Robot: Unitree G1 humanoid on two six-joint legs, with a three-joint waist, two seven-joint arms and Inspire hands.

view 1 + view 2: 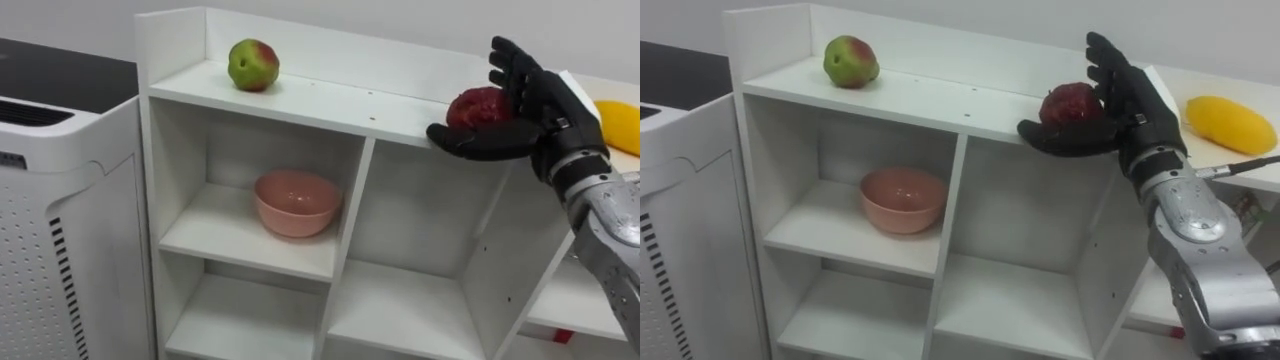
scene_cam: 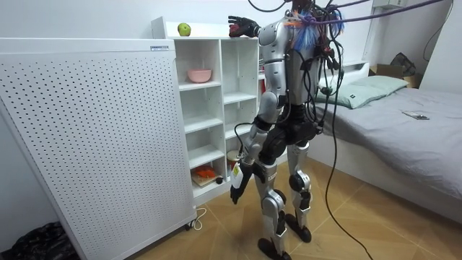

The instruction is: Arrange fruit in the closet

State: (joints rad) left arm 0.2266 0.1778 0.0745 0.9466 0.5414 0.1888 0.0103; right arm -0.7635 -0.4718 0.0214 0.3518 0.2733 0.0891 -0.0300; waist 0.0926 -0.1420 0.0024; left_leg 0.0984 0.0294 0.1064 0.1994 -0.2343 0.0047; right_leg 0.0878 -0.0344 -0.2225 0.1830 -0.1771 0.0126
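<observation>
Nothing legible from where I stand, a small dark label [image 2: 160, 48] on the top edge of the white perforated panel [image 2: 94, 144], print too small to read

White closet, bright fruit: the colours we see

We find the closet [image 1: 300, 105] white all over, the apple [image 1: 253, 64] green with a red blush, the bowl [image 1: 297, 202] pale pink and the yellow fruit [image 1: 1230, 124] a plain warm yellow. The right hand [image 1: 525, 100] is black, the dark red fruit [image 1: 478, 106] in it mottled. The panel [image 2: 94, 137] is white, dotted with even rows of small holes.
</observation>
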